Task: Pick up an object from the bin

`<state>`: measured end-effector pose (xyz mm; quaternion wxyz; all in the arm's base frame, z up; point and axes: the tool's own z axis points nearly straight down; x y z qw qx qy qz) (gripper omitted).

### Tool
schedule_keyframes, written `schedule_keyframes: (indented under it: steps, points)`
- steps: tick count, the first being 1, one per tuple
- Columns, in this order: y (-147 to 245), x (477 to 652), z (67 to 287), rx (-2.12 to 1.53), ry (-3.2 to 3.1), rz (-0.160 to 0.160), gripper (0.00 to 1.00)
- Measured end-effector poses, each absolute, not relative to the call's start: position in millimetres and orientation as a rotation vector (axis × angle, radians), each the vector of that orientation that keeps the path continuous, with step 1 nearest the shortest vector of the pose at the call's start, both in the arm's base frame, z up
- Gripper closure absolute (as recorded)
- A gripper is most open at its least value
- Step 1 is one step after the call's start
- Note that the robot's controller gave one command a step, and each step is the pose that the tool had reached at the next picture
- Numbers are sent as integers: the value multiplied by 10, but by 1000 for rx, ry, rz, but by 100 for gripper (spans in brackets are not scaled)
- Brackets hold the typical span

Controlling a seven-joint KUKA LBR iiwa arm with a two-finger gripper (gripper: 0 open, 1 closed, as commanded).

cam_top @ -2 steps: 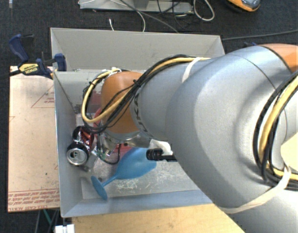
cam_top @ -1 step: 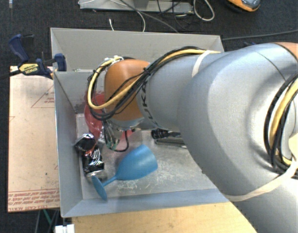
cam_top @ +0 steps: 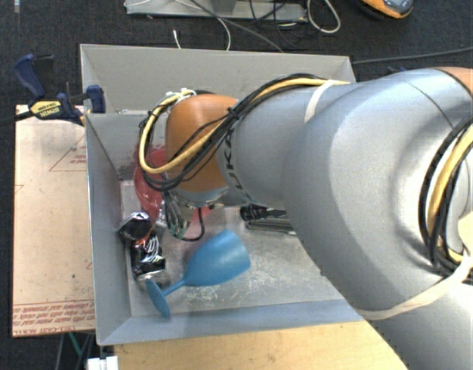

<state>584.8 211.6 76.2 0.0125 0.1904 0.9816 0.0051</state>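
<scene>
Tool [cam_top: 179, 217] sits low in left part of grey bin [cam_top: 105, 230]; wide or narrow, can't tell. Just left of it is a crumpled black can [cam_top: 143, 247], long axis approx. up-down the view. Behind it, a red thing [cam_top: 149, 185], partly hidden. Blue goblet [cam_top: 214, 260] lies on its side nr front wall, foot lower left, bowl upper right. Dark carpet [cam_top: 51, 21] w/ cables [cam_top: 313, 10] beyond.

— Where do we look from?
— We look from above the grey bin [cam_top: 105, 230], tilted somewhat to one side and facing down into it.
— How near are we?
— Near: the arm [cam_top: 359, 168], entering from our right, covers much of it.
</scene>
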Motion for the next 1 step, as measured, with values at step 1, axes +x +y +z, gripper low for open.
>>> schedule_keyframes:
  steps: [1]
  points:
    - [2113, 5869, 874, 593, 3051, 20, 100]
